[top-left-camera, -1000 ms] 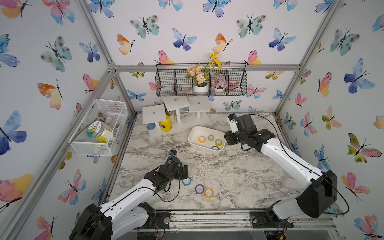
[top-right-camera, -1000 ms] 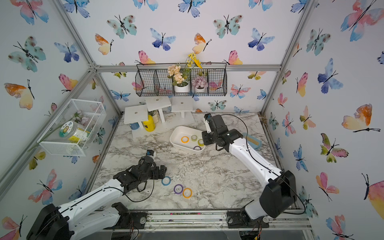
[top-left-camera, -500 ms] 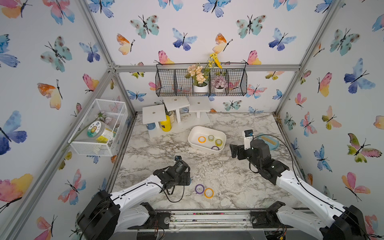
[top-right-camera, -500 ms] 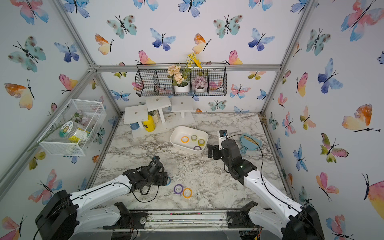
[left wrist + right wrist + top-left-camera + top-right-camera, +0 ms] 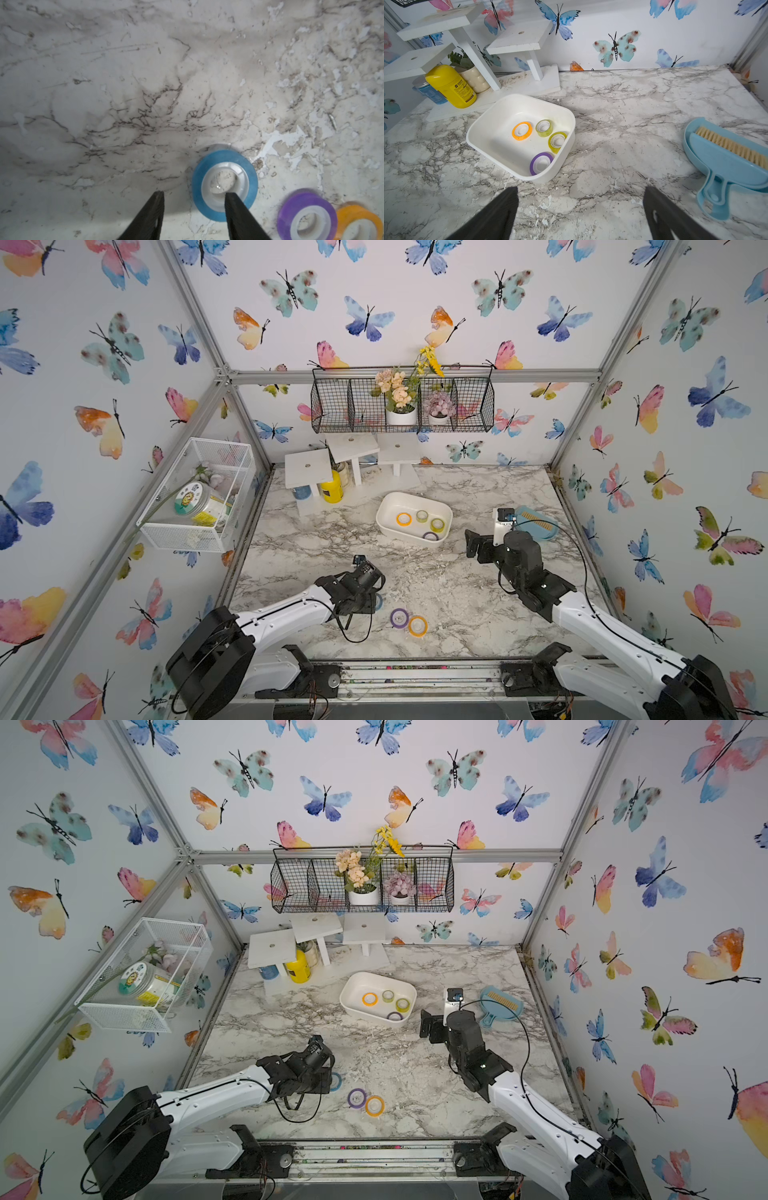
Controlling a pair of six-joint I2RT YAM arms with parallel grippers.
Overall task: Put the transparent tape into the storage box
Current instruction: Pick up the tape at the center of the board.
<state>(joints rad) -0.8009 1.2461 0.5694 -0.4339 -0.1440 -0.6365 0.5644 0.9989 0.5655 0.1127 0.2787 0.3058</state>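
We see the storage box [image 5: 444, 514] toward the back of the marble table [image 5: 457, 580], already holding four rolls: an orange one [image 5: 522, 131], two yellow-green ones [image 5: 544, 128] [image 5: 557, 142] and a purple one [image 5: 541, 163] against its near wall. Three rolls of transparent tape lie flat on the table near the front edge: a blue roll [image 5: 225, 185], a purple roll [image 5: 399, 617] and, touching it, an orange roll [image 5: 417, 626].

The left end effector [image 5: 194, 197] hangs low over the blue roll with its fingers partly apart; one fingertip [image 5: 230, 197] points into the roll's core, the other [image 5: 158, 197] stands outside the ring over bare table. We cannot tell whether either finger touches the roll. In both top views the left arm's wrist hides part of this roll.

The right end effector [image 5: 580, 193] hovers with fingers spread wide and empty, over open table between the storage box and a blue dustpan with brush [image 5: 724, 158].

Behind the box stand white stepped risers [image 5: 332, 460], a yellow bottle [image 5: 331, 487] and a blue jar [image 5: 302, 492]. A black wire basket [image 5: 401, 406] with flowers hangs on the back wall; a white mesh basket [image 5: 195, 497] hangs on the side wall.
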